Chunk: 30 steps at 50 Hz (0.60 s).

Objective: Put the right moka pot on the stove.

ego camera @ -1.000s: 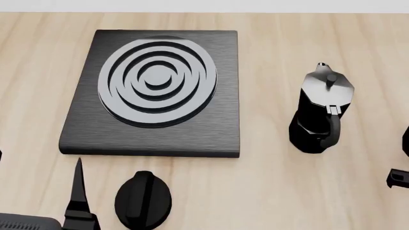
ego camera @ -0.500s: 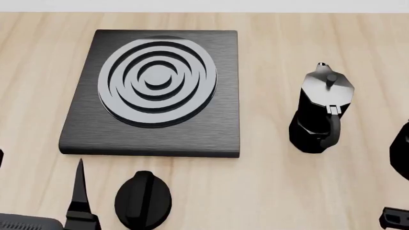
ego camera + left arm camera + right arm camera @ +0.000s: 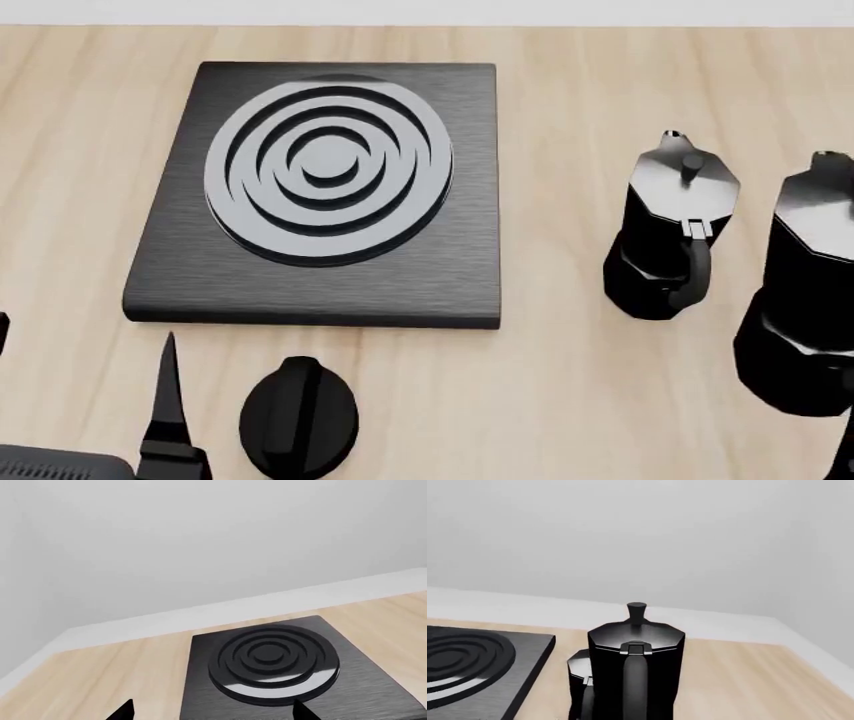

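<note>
Black faceted right moka pot [image 3: 811, 300] newly at right edge, beside twin black pot [image 3: 674, 232]; flat black stove [image 3: 320, 195] upper left, round knob [image 3: 299, 415] below. Gripper states indiscernible.

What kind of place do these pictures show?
Probably a simulated kitchen counter: a stove with a ringed burner, two moka pots and a round knob on a wooden table.

The right moka pot [image 3: 810, 300], black, faceted, lid shut, stands upright directly before the right wrist camera, handle facing it; the stove [image 3: 320, 190] lies flat, apart.
</note>
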Motion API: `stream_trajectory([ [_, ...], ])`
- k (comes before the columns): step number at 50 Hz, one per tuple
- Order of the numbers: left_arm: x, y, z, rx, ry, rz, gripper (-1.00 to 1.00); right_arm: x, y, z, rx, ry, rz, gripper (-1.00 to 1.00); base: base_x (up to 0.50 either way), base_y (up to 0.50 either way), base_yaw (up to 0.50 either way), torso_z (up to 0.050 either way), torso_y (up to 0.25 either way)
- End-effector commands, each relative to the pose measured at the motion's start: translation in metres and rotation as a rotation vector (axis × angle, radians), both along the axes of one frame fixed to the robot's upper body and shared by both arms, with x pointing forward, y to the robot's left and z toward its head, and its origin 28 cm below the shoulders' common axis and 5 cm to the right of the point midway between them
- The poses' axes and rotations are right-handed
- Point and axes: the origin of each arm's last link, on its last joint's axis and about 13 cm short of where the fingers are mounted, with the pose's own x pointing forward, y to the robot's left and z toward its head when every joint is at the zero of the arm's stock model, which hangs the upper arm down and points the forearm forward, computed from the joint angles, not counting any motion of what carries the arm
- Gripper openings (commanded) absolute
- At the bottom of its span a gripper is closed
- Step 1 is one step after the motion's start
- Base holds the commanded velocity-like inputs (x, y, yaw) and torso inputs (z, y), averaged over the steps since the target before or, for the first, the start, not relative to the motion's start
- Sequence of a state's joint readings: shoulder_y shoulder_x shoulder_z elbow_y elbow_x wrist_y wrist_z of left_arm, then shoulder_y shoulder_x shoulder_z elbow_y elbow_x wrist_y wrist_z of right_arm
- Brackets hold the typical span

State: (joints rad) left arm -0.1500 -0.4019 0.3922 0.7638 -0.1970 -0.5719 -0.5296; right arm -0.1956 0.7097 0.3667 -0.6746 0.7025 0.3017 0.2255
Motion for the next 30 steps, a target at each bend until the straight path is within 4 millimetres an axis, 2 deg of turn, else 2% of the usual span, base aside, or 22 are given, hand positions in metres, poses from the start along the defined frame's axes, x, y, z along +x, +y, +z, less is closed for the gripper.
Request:
stream_trajectory([
  [1,0.000,0.000,0.000,-0.001,-0.001,-0.001,1.00,-0.005,0.010,0.003,-0.045,-0.036,0.055,-1.00,0.00,0.00,0.00,0.000,0.000],
  [13,0.000,0.000,-0.001,0.001,0.002,0.000,1.00,-0.008,0.026,0.002,-0.052,-0.041,0.144,-1.00,0.00,0.00,0.00,0.000,0.001],
  [30,0.000,0.000,-0.001,0.002,0.003,-0.004,1.00,0.000,0.047,0.004,-0.061,-0.047,0.267,-1.00,0.00,0.00,0.00,0.001,0.001],
])
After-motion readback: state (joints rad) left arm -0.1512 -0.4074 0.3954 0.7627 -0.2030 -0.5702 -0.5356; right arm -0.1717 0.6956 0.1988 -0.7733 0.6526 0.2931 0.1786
